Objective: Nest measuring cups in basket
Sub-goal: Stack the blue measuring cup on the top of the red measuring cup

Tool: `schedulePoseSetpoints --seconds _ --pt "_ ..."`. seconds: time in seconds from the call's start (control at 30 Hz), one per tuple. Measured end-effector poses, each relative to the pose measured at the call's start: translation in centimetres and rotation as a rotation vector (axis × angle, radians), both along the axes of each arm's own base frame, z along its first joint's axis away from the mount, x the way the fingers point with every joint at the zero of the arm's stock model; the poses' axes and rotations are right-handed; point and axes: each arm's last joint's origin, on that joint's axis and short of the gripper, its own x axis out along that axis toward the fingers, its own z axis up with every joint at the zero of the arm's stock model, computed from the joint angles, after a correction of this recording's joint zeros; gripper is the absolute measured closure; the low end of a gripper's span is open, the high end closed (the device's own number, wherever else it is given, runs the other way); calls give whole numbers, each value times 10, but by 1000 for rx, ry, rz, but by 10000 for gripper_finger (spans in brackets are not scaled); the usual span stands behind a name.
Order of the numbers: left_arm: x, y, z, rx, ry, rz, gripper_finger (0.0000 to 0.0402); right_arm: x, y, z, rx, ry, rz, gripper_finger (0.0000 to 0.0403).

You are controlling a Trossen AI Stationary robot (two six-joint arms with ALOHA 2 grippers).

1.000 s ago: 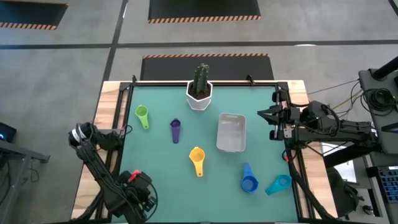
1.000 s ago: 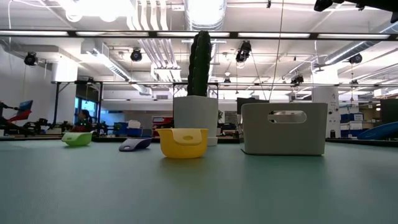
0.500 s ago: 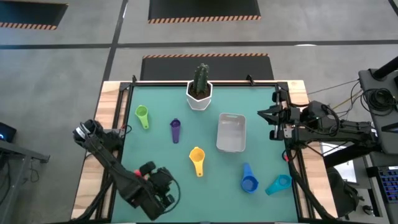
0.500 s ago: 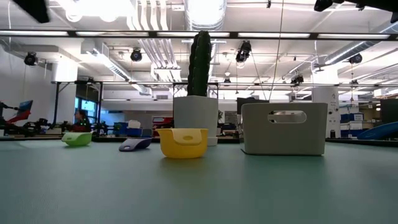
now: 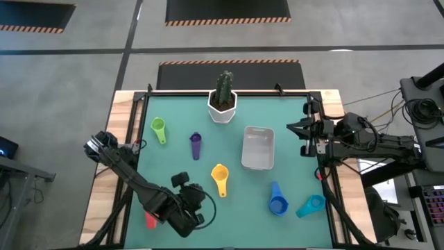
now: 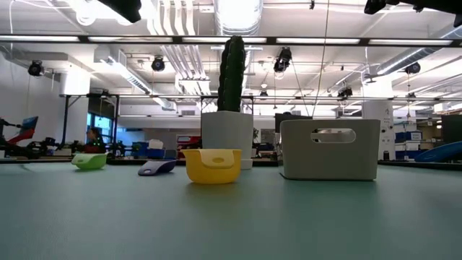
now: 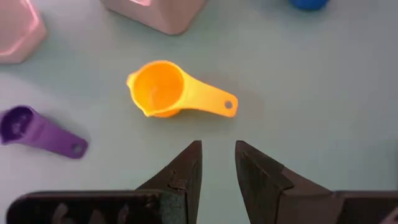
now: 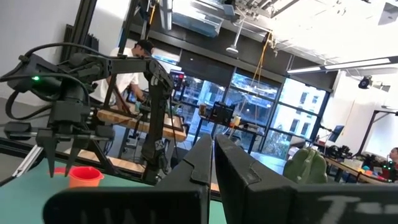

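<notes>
left pincer (image 5: 182, 180) has advanced toward yellow cup (image 5: 220, 178), released | right pincer (image 5: 292, 128) parked, clenched | no legible writing

Basket (image 5: 257, 148) upright, empty, right of centre. Cups scattered separately: green (image 5: 159, 128) far left, purple (image 5: 195, 145) beside it, yellow (image 5: 220, 177) centre (mouth up), blue (image 5: 277, 201) and teal (image 5: 311, 205) near right, red (image 5: 150, 221) near left.

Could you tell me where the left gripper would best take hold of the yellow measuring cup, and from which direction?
Probably by the handle of the yellow measuring cup, from above. It lies flat, pointing toward the table's near edge and the left gripper, with clear mat on both sides; the round bowl looks wide for the narrow finger gap.
</notes>
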Motion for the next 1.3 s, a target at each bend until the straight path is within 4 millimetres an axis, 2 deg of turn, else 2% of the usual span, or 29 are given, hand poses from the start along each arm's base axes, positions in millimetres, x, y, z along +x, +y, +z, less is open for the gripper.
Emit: schedulePoseSetpoints --seconds 0.7,0.9,1.1,1.3 --pt "18 11 -9 7 -113 36 324 1 0 -1 2 13 0 394" --pt "33 19 -23 2 -210 23 324 1 0 -1 2 13 0 394" --pt "40 33 -27 18 -207 60 324 1 0 -1 2 13 0 394" --pt "43 38 -29 23 -217 78 324 1 0 -1 2 14 0 394"
